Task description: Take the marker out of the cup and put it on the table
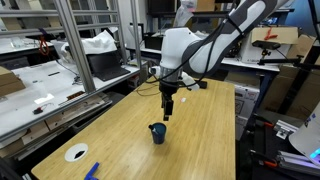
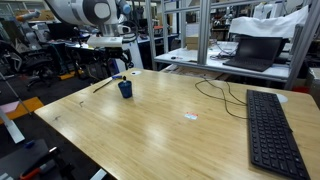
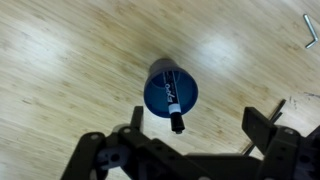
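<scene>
The end effector (image 1: 168, 112) is hovering just above the dark blue cup (image 1: 158, 132) on the tabletop (image 1: 200, 140), fingers spread and gripping nothing. The marker (image 3: 173, 106) is leaning inside the cup.

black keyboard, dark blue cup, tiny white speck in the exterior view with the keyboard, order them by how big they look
1. long black keyboard, largest by far, though it is also nearest the camera
2. small dark blue round cup
3. tiny white speck, smallest
</scene>
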Robot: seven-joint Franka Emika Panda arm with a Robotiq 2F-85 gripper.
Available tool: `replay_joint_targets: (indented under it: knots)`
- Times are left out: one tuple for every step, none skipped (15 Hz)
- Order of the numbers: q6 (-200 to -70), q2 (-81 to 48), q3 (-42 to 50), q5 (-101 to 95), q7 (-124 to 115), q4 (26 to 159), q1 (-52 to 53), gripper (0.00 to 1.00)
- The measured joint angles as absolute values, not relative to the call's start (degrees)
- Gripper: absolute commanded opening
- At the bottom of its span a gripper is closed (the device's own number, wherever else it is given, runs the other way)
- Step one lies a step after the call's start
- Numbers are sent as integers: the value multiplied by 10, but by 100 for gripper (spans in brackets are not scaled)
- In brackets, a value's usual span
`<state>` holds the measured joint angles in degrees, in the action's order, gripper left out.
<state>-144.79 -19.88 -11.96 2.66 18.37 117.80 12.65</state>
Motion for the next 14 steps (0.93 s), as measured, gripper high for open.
replay_joint_targets:
  knots:
    - [-1450, -209, -120, 18, 168, 1171, 127, 100]
    - [-1451, -220, -119, 13, 157, 1163, 127, 100]
    - [-1452, -231, -119, 10, 148, 1155, 127, 100]
    - [-1452, -242, -119, 10, 144, 1146, 127, 100]
    - [-1452, -253, -120, 10, 144, 1136, 127, 100]
    - [-1452, -265, -121, 10, 144, 1126, 127, 100]
    - [-1452, -275, -122, 10, 144, 1117, 127, 100]
    - [-1452, -285, -123, 9, 144, 1109, 127, 100]
    - [-1452, -294, -124, 9, 144, 1100, 128, 100]
    - [-1452, -302, -125, 8, 144, 1093, 128, 100]
    - [-1452, -311, -125, 7, 144, 1085, 129, 100]
    - [-1452, -319, -126, 6, 144, 1078, 130, 100]
    - [-1452, -326, -126, 6, 144, 1072, 130, 100]
    - [-1452, -332, -126, 5, 144, 1066, 130, 100]
